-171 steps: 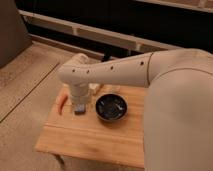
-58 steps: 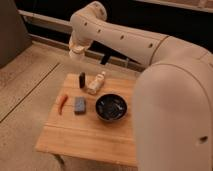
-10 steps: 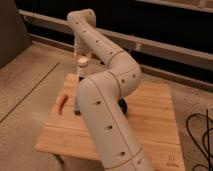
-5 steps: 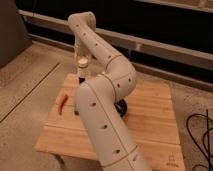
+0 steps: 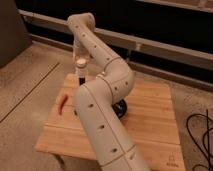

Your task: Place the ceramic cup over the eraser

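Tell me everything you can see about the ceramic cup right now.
The ceramic cup is small, white to cream, plain and cylindrical, with no handle in view. It is upright, directly above the eraser, a narrow dark block at the far left part of the wooden table. The gripper hangs right above the cup at the end of the arm, jaws shut; whether it touches the cup cannot be told. The cup's underside and inside are hidden.

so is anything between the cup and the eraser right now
Nothing visible. The ceramic cup is directly above the eraser, which stands upright near the far edge of the wooden table. The gripper is just above the cup, fingers shut. The orange carrot-shaped thing lies off to the side.
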Robot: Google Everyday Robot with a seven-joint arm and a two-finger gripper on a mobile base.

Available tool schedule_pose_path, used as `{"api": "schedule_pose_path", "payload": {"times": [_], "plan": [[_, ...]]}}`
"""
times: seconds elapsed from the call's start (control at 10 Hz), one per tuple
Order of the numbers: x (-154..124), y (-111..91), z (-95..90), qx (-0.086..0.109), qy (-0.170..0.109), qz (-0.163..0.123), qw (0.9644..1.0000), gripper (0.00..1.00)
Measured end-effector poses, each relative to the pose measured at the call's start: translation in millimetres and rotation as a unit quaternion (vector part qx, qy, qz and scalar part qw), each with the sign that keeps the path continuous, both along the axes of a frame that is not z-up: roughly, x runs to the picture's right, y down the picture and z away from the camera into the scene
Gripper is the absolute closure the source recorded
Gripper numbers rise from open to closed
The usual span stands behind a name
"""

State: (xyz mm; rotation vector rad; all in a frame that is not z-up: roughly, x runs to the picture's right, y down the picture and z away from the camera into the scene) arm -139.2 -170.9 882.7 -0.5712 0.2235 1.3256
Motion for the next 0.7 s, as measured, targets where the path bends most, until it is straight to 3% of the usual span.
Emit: {"api": "schedule_pose_path", "payload": {"times": [0.7], "plan": [[5,14,15.4,-0.013,0.002,-0.002,0.9999,1.00]]}}
